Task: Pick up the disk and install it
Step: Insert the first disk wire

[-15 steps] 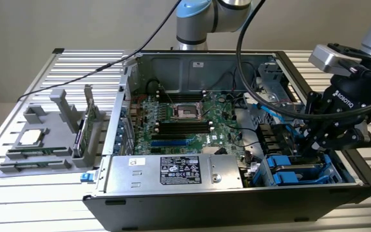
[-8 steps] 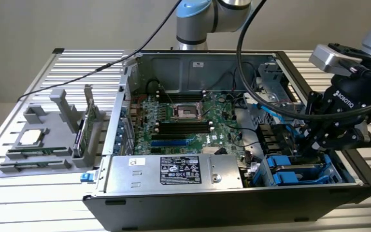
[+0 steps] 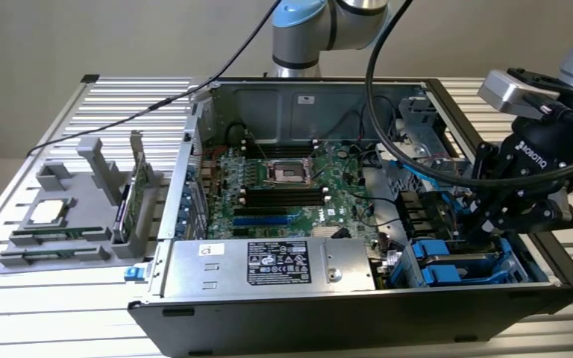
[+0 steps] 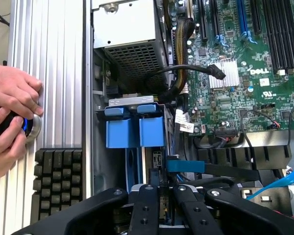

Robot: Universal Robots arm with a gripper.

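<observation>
An open computer case point(image 3: 297, 82) lies on a ribbed metal desk point(image 3: 87, 321); inside it a green circuit board point(image 3: 286, 190) carries a square processor socket point(image 3: 292, 173) and rows of black slots point(image 3: 281, 198); a silver box with a black-and-white label point(image 3: 277, 262) sits at the case's near wall; black cables point(image 3: 396, 160) loop over the board; at the exterior view's left, apart from the case, a grey holder point(image 3: 77, 216) bears a small square chip point(image 3: 50, 211) and upright cards point(image 3: 137, 186); a black keyboard point(image 4: 59, 178) rests on the desk beside the case
</observation>
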